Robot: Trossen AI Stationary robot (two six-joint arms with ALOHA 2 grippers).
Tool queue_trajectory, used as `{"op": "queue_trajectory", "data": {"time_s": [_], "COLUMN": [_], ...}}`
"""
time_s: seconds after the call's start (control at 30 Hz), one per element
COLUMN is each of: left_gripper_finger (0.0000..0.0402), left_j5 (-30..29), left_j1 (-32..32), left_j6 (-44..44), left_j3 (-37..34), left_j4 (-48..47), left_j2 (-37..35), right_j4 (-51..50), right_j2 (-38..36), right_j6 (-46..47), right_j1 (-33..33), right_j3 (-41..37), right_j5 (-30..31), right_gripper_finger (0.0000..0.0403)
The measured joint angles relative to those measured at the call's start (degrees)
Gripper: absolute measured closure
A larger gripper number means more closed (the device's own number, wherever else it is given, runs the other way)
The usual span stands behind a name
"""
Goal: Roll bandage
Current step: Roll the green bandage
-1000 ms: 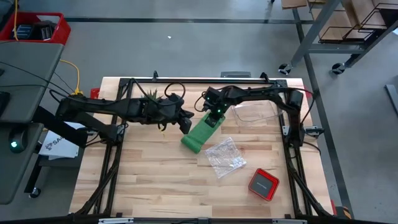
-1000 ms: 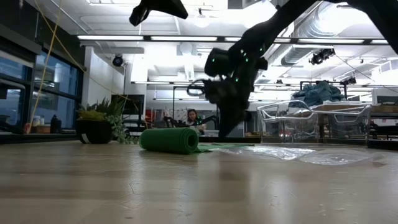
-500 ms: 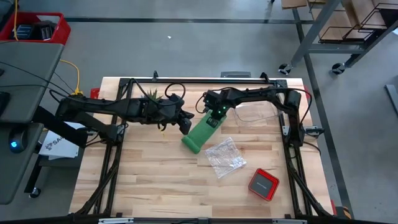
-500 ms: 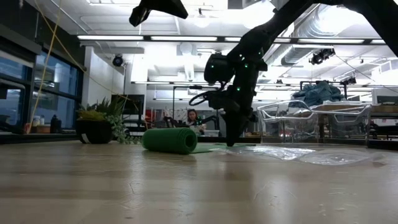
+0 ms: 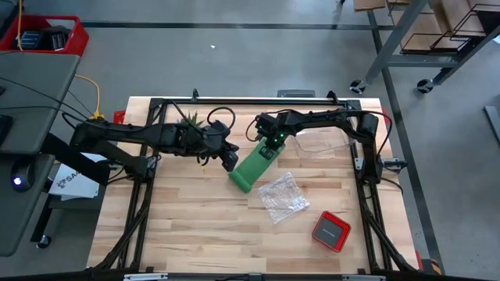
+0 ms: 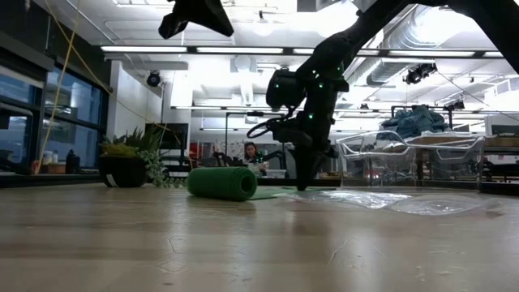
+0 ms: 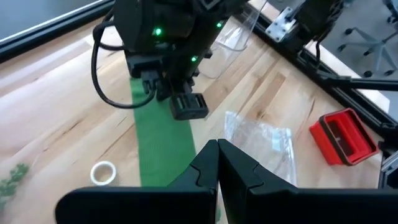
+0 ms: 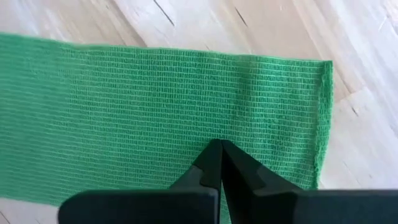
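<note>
The green bandage (image 5: 254,165) lies slantwise on the wooden table. Its near end is wound into a roll (image 6: 220,182) that rests on the boards. Its far part lies flat as a strip (image 7: 163,134). My right gripper (image 5: 265,151) stands shut over the strip's far end, fingers pointing down at it. My left gripper (image 5: 230,161) is shut on nothing. It hangs well above the table, just left of the bandage, and shows high in the low view (image 6: 195,12). My right gripper presses its shut fingertips (image 8: 219,152) down on the flat strip close to its free far end (image 8: 267,118). The fingers come from above, nearly upright. One flat layer lies under the tips, on the table.
A crinkly clear bag (image 5: 281,195) lies right of the roll, and a red box (image 5: 331,231) lies nearer the front right. A white tape ring (image 7: 104,172) sits left of the strip. A clear plastic container (image 5: 322,140) and a small plant (image 5: 190,119) stand toward the back.
My right gripper has tipped from a slant to nearly upright, its shut tips coming down onto the strip's far end. The bandage has stayed where it was.
</note>
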Motion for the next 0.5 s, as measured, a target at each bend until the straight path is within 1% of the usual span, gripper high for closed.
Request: {"op": "queue_trajectory", "data": {"time_s": [0.37,0.43,0.5], "left_gripper_finger": [0.0401,0.0401,0.0402], "left_j5": [0.1,0.1,0.8], "left_j1": [0.0,-0.4,-1.2], "left_j6": [0.0,-0.5,-2.0], "left_j3": [0.0,0.0,0.0], "left_j4": [-0.8,-1.9,-5.0], "left_j2": [0.1,0.5,1.5], "right_j4": [3.0,2.8,2.3], "right_j2": [-4.3,-5.4,-6.7], "right_j6": [0.2,0.2,0.2], "right_j1": [-0.8,-1.6,-2.6], "right_j3": [0.0,0.0,0.0], "right_j5": [-0.5,-0.2,0.0], "right_gripper_finger": [0.0403,0.0403,0.0403]}}
